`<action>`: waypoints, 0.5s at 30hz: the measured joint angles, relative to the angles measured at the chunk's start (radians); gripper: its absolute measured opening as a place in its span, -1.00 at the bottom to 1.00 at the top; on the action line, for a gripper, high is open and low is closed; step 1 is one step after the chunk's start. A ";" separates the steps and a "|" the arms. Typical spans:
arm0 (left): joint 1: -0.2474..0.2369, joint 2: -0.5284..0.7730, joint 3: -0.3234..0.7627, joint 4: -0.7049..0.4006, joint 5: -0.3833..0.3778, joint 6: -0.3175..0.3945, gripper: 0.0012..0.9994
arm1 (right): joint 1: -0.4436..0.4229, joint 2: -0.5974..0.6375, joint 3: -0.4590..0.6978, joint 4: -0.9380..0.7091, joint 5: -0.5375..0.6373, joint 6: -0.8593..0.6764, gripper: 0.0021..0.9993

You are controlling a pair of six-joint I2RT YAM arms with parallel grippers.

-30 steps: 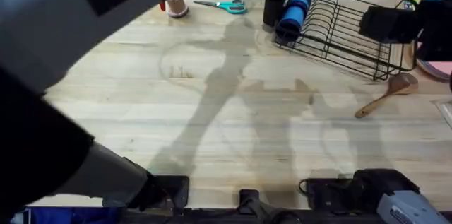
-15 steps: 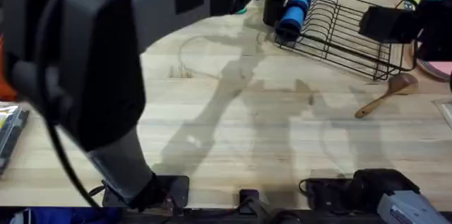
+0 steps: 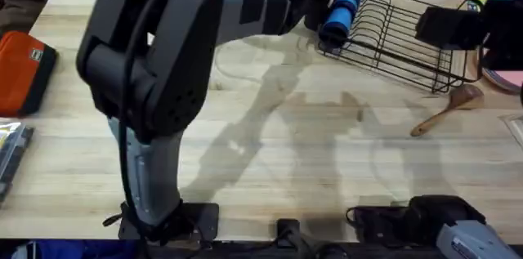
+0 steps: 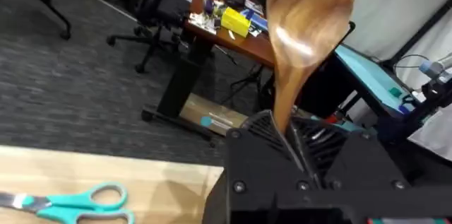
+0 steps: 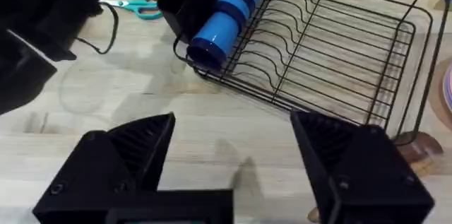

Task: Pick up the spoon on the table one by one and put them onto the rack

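1. Spoon (image 4: 311, 33): a brown wooden spoon is clamped by its handle between the fingers of the left gripper (image 4: 300, 155), bowl raised above them, as seen in the left wrist view.
2. A second spoon (image 3: 448, 110) is seen lying on the counter (image 3: 270, 153) at the right, just beside the near right corner of the rack (image 3: 400, 38), its bowl towards the rack.
3. The left arm is seen in the overhead view reaching from its near-left base towards the far middle of the counter, close to the black utensil cup (image 5: 189, 1) at the left end of the rack.
4. A blue cylinder (image 3: 341, 7) is seen lying on the rack's left end, beside the cup.
5. The right gripper (image 5: 233, 164) is held above the counter near the rack, with its fingers wide apart and nothing between them.
6. Teal-handled scissors (image 4: 67, 203) are seen lying on the far part of the counter, left of the rack.
7. An orange case (image 3: 24, 71) is seen at the counter's left edge.
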 joint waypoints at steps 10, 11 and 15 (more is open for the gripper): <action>-0.004 0.049 0.000 0.057 -0.002 -0.070 -0.91 | 0.000 0.000 0.000 0.000 0.000 0.000 0.99; -0.005 0.052 0.000 0.061 -0.002 -0.071 -0.91 | 0.000 0.000 0.000 0.000 0.000 0.000 0.99; -0.007 0.061 0.000 0.067 -0.002 -0.074 -0.91 | 0.000 0.000 0.000 0.000 0.000 0.000 0.99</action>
